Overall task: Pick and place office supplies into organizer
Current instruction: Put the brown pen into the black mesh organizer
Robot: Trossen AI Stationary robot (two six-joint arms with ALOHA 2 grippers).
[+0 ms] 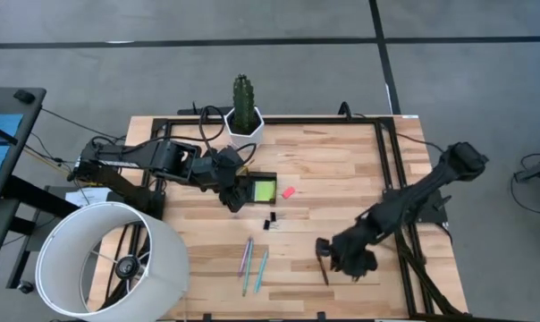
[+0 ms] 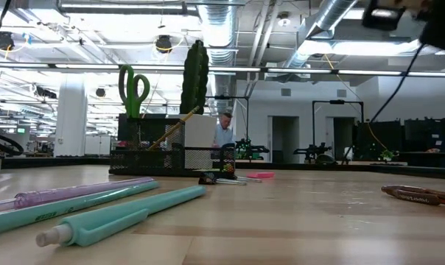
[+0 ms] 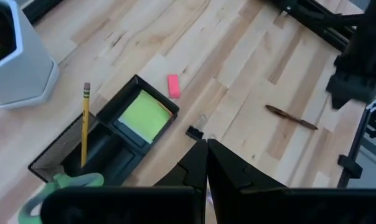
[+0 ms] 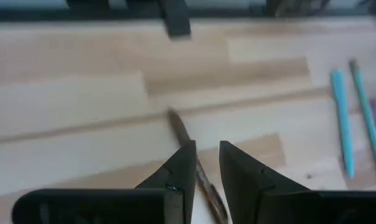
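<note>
- Hiding part of the organizer (image 1: 261,177) from above, the left gripper (image 1: 235,196) hangs at the tray's left end, its jaws clenched together on nothing.
- Mesh-walled and black, the organizer sits near the table's (image 1: 341,161) middle, just in front of the white hexagonal pot (image 1: 244,126) with its ribbed green cactus (image 1: 242,99).
- Inside it show a square lime-green sticky-note pad (image 3: 145,115), a yellow pencil (image 3: 85,122) leaning upright, and green looped scissors (image 2: 133,90), cut off at the left wrist view's edge.
- A small pink eraser (image 1: 287,191) lies just right of the tray; black binder clips (image 1: 270,221) lie nearer, small and hard to make out.
- Three slim pens (image 1: 253,262), purple and teal, lie side by side at the near edge.
- The right gripper (image 1: 326,256) sits low at near right, fingers slightly parted in the air above a dark brown pen (image 4: 188,152) lying on the table.
</note>
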